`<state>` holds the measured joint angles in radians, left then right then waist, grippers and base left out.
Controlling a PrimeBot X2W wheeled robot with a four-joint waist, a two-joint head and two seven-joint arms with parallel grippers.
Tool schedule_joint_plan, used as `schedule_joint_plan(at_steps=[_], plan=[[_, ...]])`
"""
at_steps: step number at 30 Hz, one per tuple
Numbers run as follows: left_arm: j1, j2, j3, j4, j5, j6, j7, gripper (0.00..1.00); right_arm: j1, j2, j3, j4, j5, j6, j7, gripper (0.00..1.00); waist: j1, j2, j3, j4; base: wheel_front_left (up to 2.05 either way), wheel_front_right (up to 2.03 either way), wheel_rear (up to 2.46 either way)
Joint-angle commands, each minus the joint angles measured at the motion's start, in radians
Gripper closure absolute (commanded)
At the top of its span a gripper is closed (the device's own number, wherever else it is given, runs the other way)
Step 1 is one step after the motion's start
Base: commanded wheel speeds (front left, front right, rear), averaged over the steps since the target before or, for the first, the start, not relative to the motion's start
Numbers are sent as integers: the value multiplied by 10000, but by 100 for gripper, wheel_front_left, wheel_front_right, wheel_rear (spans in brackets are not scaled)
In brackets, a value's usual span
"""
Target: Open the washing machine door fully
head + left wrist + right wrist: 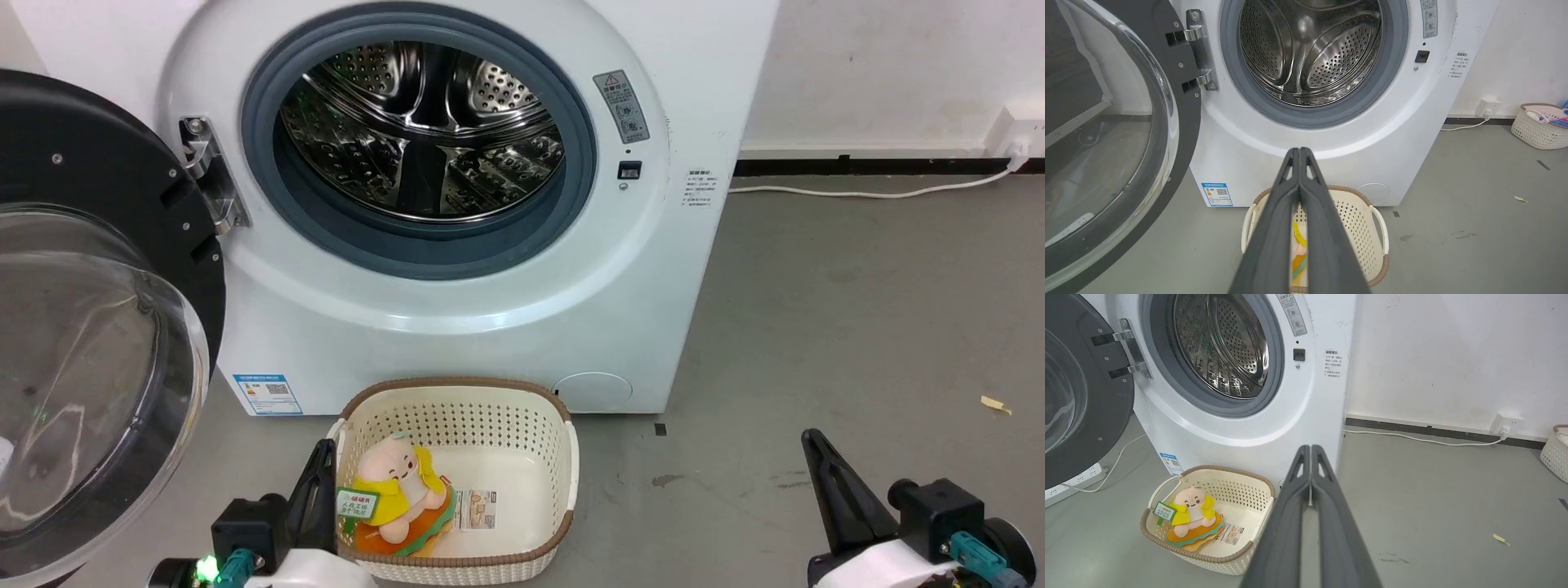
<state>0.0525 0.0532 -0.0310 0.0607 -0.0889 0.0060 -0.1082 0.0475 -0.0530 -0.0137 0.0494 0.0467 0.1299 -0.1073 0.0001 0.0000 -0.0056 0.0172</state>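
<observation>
Looking down from the head camera: the washing machine (pixel 490 327) stands straight ahead, with its steel drum (pixel 424 131) exposed inside the grey rubber ring. The washing machine door (pixel 90 327) is swung out to the left on its metal hinge (pixel 208 171). Its glass bowl bulges toward the camera and its left part is cut by the frame edge. A cream basket (pixel 567 465) sits on the floor just before the machine, with a plush toy (pixel 400 490) lying in it. The left gripper (pixel 326 447) is at lower left, just beside the basket's left rim. The right gripper (pixel 810 437) is at lower right over bare floor, well apart from the door.

Left wrist view: both fingers are pressed together along their length, with nothing between them. The tips point at the white front below the drum opening, above the basket. The door stands wide open at left, not touched by the gripper.

Right wrist view: the fingers are likewise pressed together and empty, with the tips toward the machine's lower right corner. The door is at far left, clear of the opening. A white power strip (pixel 1073 484) lies on the floor below it.
</observation>
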Motion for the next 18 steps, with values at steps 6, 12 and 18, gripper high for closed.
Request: schedule_joint_plan(at_steps=[6, 12, 18], plan=[[-227, -9, 57, -141, 194, -21, 177, 100, -212, 18, 32, -141, -125, 5, 160, 100, -1, 0, 8, -23, 0, 0, 0], [-268, -12, 91, -204, 288, -27, 300, 100, -248, 19, 46, -189, -171, 5, 283, 100, -1, 0, 14, -43, 0, 0, 0], [-308, -15, 125, -267, 381, -32, 422, 100, -283, 21, 60, -237, -217, 6, 406, 100, -1, 0, 21, -63, 0, 0, 0]])
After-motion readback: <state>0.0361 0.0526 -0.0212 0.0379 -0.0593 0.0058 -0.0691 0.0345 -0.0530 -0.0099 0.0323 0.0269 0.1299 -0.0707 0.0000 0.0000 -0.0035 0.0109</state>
